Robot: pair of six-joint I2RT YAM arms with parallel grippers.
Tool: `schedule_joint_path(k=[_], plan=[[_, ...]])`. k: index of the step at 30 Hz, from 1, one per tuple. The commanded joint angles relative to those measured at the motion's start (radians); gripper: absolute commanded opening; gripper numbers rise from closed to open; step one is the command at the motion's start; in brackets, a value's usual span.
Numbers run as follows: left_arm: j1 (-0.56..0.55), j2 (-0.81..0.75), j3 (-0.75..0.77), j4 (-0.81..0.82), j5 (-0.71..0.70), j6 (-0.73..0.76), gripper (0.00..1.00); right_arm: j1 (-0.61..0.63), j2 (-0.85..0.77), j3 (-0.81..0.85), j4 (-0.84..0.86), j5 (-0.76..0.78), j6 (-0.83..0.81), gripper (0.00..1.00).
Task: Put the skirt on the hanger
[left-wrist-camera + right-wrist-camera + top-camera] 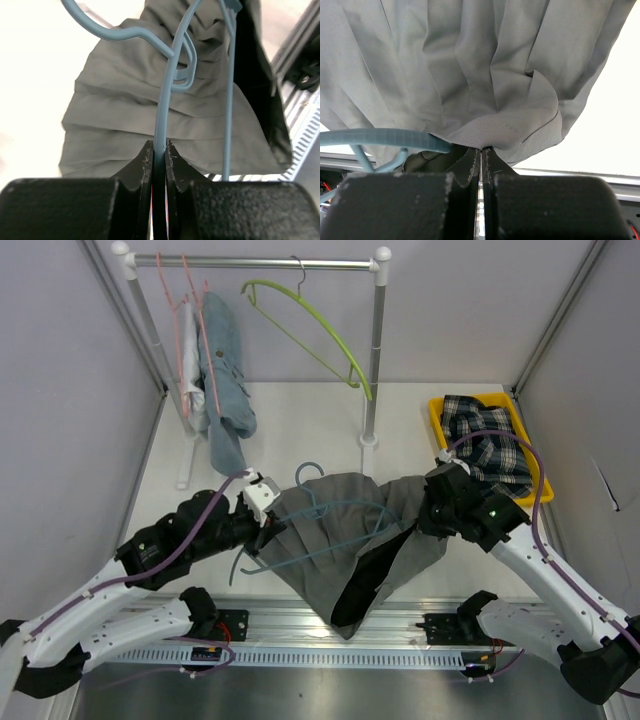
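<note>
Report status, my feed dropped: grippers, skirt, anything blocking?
Left gripper shut on blue hanger. Right gripper shut on grey skirt waistband. Hanger across skirt, not yet hung. Nothing seen blocking.

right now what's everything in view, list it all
skirt: one, grey, centre front
blue hanger: one, pale blue, across the skirt
rail: one, silver, at the back
green hanger: one, green, on the rail
pink hangers: seemingly two, pink, rail's left end
denim garment: one, blue-grey, hung beside them
bin: one, yellow, back right
plaid garment: one, dark checked, in the bin
left end effector: one, black, shut on blue hanger
right end effector: one, black, shut on skirt
</note>
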Motion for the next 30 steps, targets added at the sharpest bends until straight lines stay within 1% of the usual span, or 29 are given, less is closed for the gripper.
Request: schedule_joint_path(k=[1,8,13,18,22,25,30], plan=[[-0.033,0.023,0.046,0.016,-0.091,0.043,0.00,-0.020,-0.007,0.010,0.032,-0.024,-0.043,0.00],[-0.065,0.060,0.063,0.027,-0.048,0.052,0.00,-0.045,-0.001,0.005,0.042,-0.059,-0.070,0.00],[-0.129,0.099,0.077,0.021,-0.089,0.069,0.00,-0.046,0.005,0.002,0.048,-0.070,-0.074,0.00],[-0.186,0.160,0.076,0.016,-0.178,0.078,0.00,-0.046,0.002,-0.001,0.059,-0.098,-0.073,0.00],[-0.221,0.186,0.073,0.077,-0.215,0.083,0.00,-0.046,0.001,0.010,0.059,-0.113,-0.073,0.00],[-0.249,0.215,0.073,0.125,-0.276,0.087,0.00,-0.046,-0.002,0.016,0.056,-0.130,-0.073,0.00],[-0.260,0.244,0.066,0.248,-0.267,0.078,0.00,-0.046,-0.012,0.010,0.058,-0.144,-0.067,0.00]])
